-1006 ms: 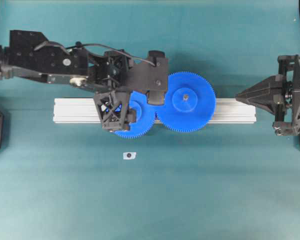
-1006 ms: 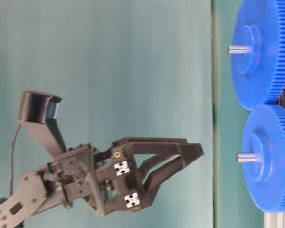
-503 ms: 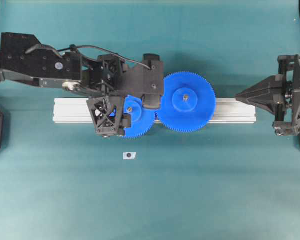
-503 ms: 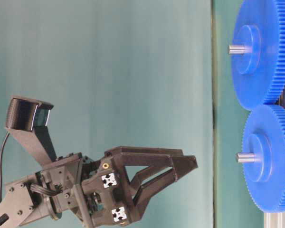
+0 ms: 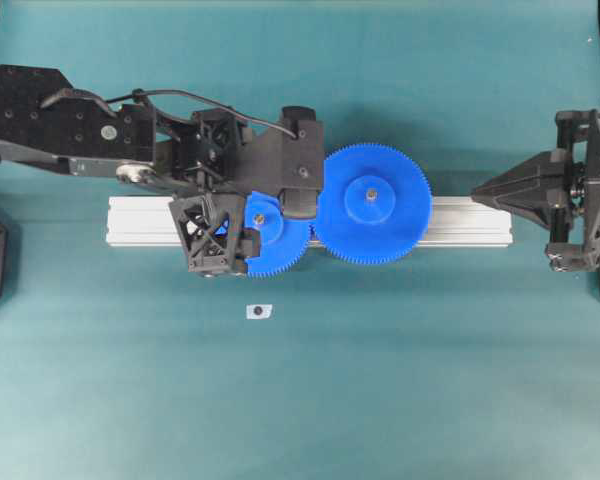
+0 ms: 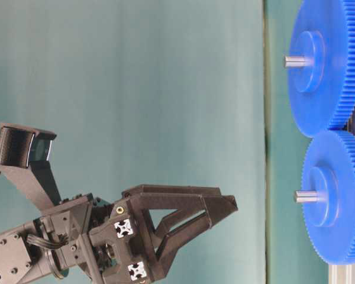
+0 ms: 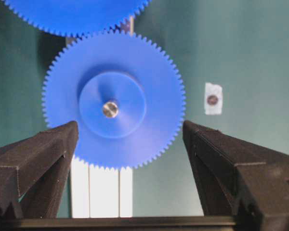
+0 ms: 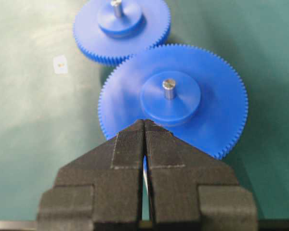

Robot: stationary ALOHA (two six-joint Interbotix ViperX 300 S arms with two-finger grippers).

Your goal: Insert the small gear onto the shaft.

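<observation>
Left gripper [image 7: 130, 144] first: its 2 black fingers [image 7: 33, 154] stand wide apart with nothing between them, hanging above the small gear [image 7: 113, 100] and clear of it. In the table-level view the left gripper [image 6: 228, 204] floats well off the gears, pointing toward them.

Now the small gear itself, and it's seated: flat over the silver rail [image 5: 140, 222], with the shaft [image 7: 110, 109] poking up through its hub as a bright metal tip. From the overhead view the small gear [image 5: 278, 245] sits half hidden under the left arm, its teeth meshing with the bigger blue gear [image 5: 372, 204] alongside, which has its own pin through its centre.

By the look of it, the insertion is done and the arm has only to clear off.

Handling, as a judgement: hard moulded plastic, light, stiff, smooth on the faces and likely a bit slippery. The fine teeth are what could get marred, so the raised round hub or 2 opposite points of the rim are the places to pinch, squarely, so it doesn't cock on the pin.

Further out, a small white tag [image 5: 259, 311] lies on the green table [image 5: 300, 400], apart from the rail. Over on the far side, the right gripper [image 8: 144, 144] is pressed together on nothing, parked off the rail's end, facing the bigger gear.
</observation>
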